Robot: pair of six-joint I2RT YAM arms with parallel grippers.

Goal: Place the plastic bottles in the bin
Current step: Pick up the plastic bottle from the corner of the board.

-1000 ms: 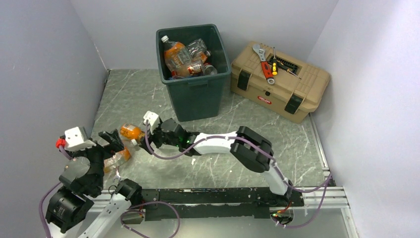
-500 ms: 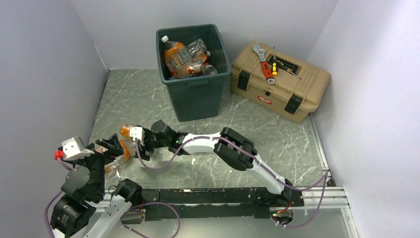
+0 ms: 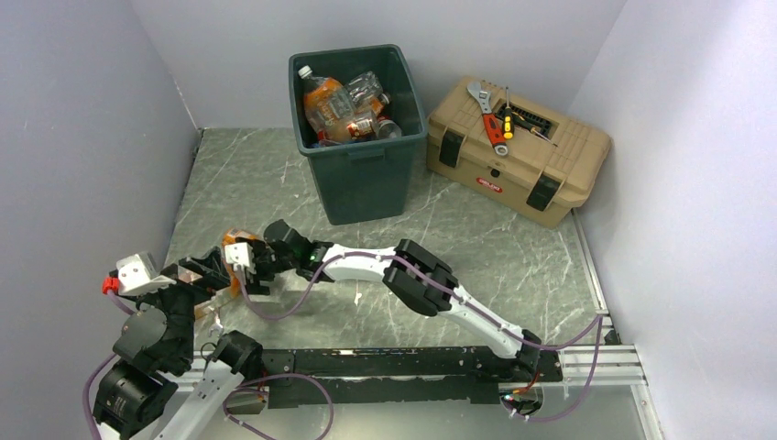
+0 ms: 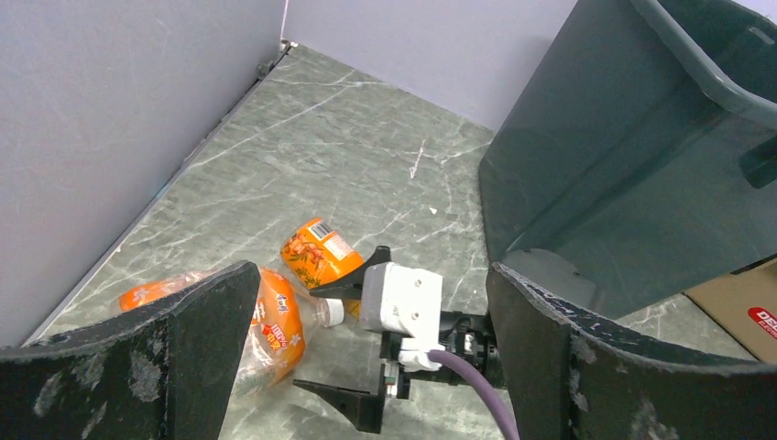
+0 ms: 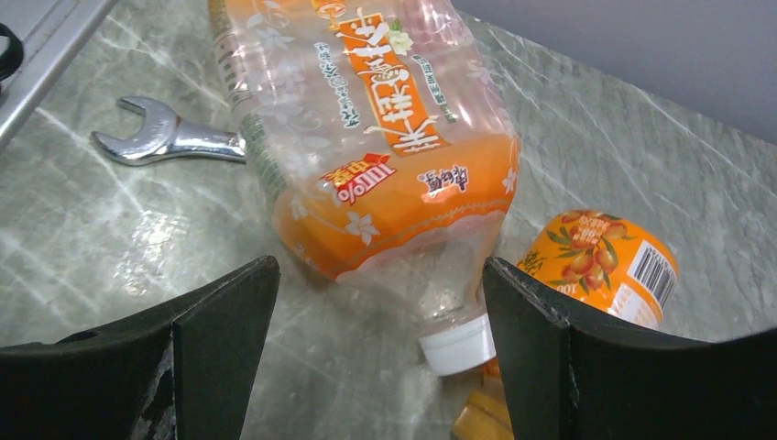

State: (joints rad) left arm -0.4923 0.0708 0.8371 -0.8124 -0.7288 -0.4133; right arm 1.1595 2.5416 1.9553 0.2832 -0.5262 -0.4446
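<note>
Two plastic bottles lie on the floor at the near left: a large clear one with an orange label [image 5: 385, 156] and white cap [image 5: 458, 344], and a small orange one [image 5: 596, 266]. My right gripper [image 5: 385, 357] is open low over the floor, straddling the large bottle's neck, with the cap just inside its right finger [image 5: 550, 348]. My left gripper [image 4: 371, 302] is wide open behind it, holding nothing; the right gripper's white camera block [image 4: 403, 298] shows between its fingers. The dark green bin [image 3: 362, 183] at the back holds several bottles [image 3: 344, 105].
A silver wrench [image 5: 169, 142] lies on the floor beside the large bottle. Something yellow [image 5: 486, 412] sits under the cap. A tan toolbox [image 3: 518, 151] with tools on its lid stands right of the bin. Grey walls close in on the left and back.
My right arm has stretched further left and down onto the bottles, its jaws slightly narrower. My left gripper has dropped lower and drawn back a little.
</note>
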